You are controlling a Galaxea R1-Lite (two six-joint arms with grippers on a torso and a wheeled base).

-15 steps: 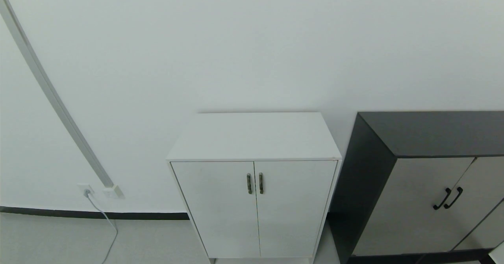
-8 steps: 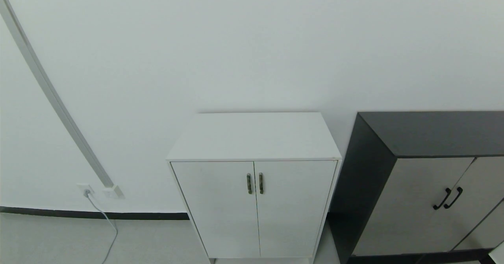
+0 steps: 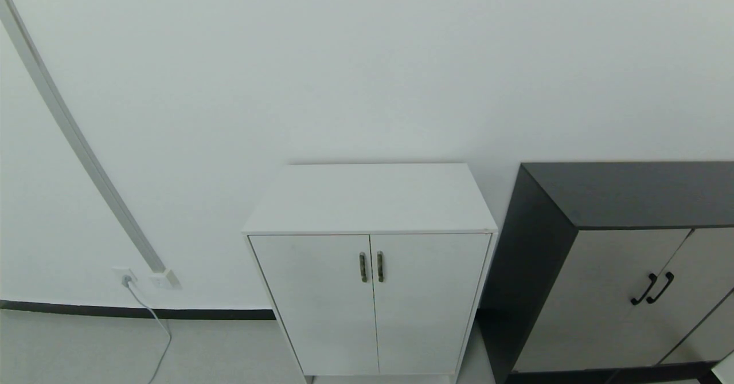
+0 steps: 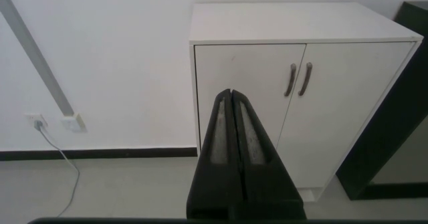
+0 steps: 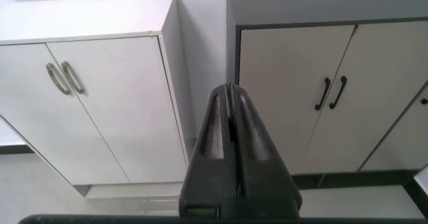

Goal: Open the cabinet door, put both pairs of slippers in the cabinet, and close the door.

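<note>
The cabinet (image 3: 367, 198) stands straight ahead of me, its back against the wall (image 3: 367, 74). Its two doors meet down the middle, and the handles (image 3: 363, 267) sit side by side across that seam. A second cabinet (image 3: 631, 195) stands just beside it on my right, perhaps with a narrow gap between them. Left of the cabinet, low on the wall, is a socket (image 3: 124, 275), and its cable (image 3: 155, 321) hangs to the floor (image 3: 86, 349). My left gripper (image 4: 231, 93) is before the left door (image 4: 247, 83). My right gripper (image 5: 231, 87) is before the place where the two cabinets adjoin.

The pale grey floor (image 3: 74, 349) carries the white cabinet (image 3: 321, 309) in the middle, both doors shut, and a dark cabinet (image 3: 533, 281) just beside it on the right. At the left a cable (image 3: 170, 339) seems to trail onto the floor.
</note>
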